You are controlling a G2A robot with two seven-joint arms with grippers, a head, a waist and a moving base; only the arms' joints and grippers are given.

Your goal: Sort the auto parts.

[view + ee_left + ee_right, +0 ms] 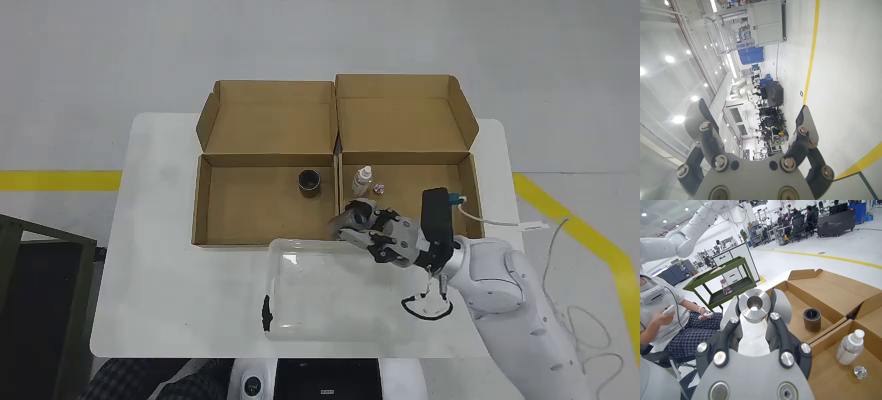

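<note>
Between the right jaws, clamped tight: metal ring (pixel 754 308), pinched by its round sides, cardboard box (pixel 829 289) with the dark sleeve (pixel 812 320) just ahead and off to one side. Could easily twist out, being smooth and held only at the tips. Stubby, no real long axis; bore tilted up toward the wrist. Left jaws spread wide, holding nothing.

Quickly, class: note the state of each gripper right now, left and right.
Left gripper: open, holding nothing.
Right gripper: shut on a silver metal cylindrical ring with a centre hole.
</note>
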